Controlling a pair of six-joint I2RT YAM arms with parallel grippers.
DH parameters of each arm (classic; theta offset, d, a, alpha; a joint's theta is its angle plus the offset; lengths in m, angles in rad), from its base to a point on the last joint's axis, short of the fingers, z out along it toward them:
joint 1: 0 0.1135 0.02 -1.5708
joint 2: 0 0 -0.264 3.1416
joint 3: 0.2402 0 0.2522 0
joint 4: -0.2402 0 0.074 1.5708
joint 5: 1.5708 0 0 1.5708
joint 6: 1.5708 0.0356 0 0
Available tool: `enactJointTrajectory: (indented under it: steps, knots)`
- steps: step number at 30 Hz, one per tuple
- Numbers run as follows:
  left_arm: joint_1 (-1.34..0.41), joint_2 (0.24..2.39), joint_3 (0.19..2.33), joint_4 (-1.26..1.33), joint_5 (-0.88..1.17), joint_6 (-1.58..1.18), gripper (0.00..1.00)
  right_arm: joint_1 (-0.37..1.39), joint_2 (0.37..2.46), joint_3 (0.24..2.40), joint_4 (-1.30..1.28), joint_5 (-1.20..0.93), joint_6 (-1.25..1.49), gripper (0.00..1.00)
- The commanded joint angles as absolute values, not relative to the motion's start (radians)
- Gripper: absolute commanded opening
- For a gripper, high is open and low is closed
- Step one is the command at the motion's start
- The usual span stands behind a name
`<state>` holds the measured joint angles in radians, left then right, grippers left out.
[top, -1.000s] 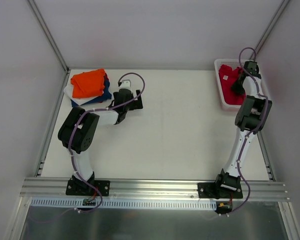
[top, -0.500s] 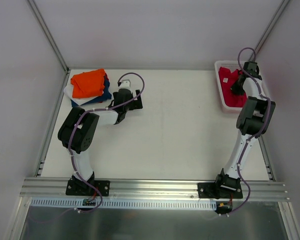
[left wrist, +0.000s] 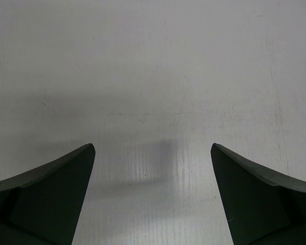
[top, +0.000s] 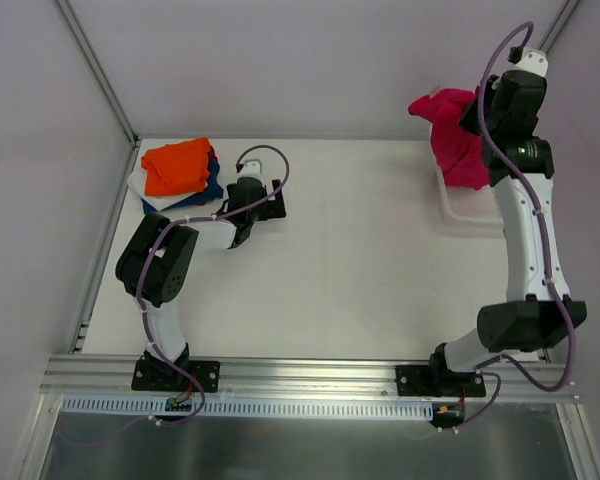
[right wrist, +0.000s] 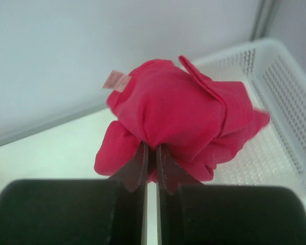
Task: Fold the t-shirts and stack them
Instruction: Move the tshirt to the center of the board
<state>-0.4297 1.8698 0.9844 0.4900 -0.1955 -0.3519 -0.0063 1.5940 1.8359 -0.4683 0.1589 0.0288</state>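
Crimson t-shirt (top: 455,145) hangs bunched above the white basket (top: 468,215), well apart from the folded stack (top: 180,170) — soft, light, limp. Right gripper (right wrist: 149,149) pinched tight on a gathered fold; left gripper (left wrist: 152,150) wide, empty. Regrasp likely wants a shoulder near the neck label (right wrist: 116,80).

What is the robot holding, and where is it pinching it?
The right pincer pinches a bunched fold of the red t-shirt; the left pincer holds nothing.

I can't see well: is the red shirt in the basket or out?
Out. The red shirt hangs bunched from the shut right gripper, up above the white basket.
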Motion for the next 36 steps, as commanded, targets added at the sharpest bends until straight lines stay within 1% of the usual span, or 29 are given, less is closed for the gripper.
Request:
enactJointTrajectory:
  steps: [1, 5, 7, 10, 13, 19, 24, 26, 29, 32, 34, 35, 36]
  knots:
    - [-0.417, 1.822, 0.985, 0.517, -0.187, -0.365, 0.99, 0.063, 1.400, 1.806, -0.416, 0.219, -0.051, 0.00]
    - [-0.417, 1.821, 0.985, 0.518, -0.186, -0.365, 0.99, 0.188, 1.215, 1.720, -0.341, 0.278, -0.100, 0.00]
    - [-0.417, 1.821, 0.985, 0.518, -0.186, -0.364, 0.99, 0.234, 1.124, 1.679, -0.318, 0.270, -0.106, 0.00]
    - [-0.417, 1.821, 0.985, 0.518, -0.184, -0.364, 0.99, 0.265, 1.025, 1.608, -0.238, 0.186, -0.098, 0.00]
    - [-0.417, 1.821, 0.985, 0.518, -0.183, -0.364, 0.99, 0.288, 0.886, 1.511, -0.132, -0.001, -0.077, 0.00]
    - [-0.417, 1.824, 0.988, 0.515, -0.181, -0.364, 0.99, 0.299, 0.785, 1.453, -0.006, -0.234, 0.037, 0.00]
    - [-0.416, 1.825, 0.989, 0.512, -0.178, -0.364, 0.99, 0.299, 0.804, 1.425, 0.077, -0.363, 0.153, 0.00]
    - [-0.416, 1.825, 0.991, 0.512, -0.178, -0.364, 0.99, 0.299, 0.836, 1.430, 0.110, -0.484, 0.239, 0.00]
    - [-0.414, 1.827, 0.992, 0.511, -0.176, -0.364, 0.99, 0.301, 0.919, 1.411, 0.236, -0.656, 0.398, 0.00]
    - [-0.413, 1.827, 0.992, 0.511, -0.175, -0.365, 0.99, 0.321, 1.001, 1.375, 0.371, -0.755, 0.535, 0.00]
    - [-0.414, 1.827, 0.994, 0.509, -0.176, -0.365, 0.99, 0.345, 1.066, 1.382, 0.390, -0.807, 0.567, 0.00]
    - [-0.413, 1.827, 0.994, 0.508, -0.176, -0.365, 0.99, 0.350, 1.090, 1.394, 0.374, -0.828, 0.586, 0.05]
    - [-0.413, 1.827, 0.994, 0.508, -0.176, -0.365, 0.99, 0.354, 1.110, 1.403, 0.364, -0.842, 0.591, 0.19]
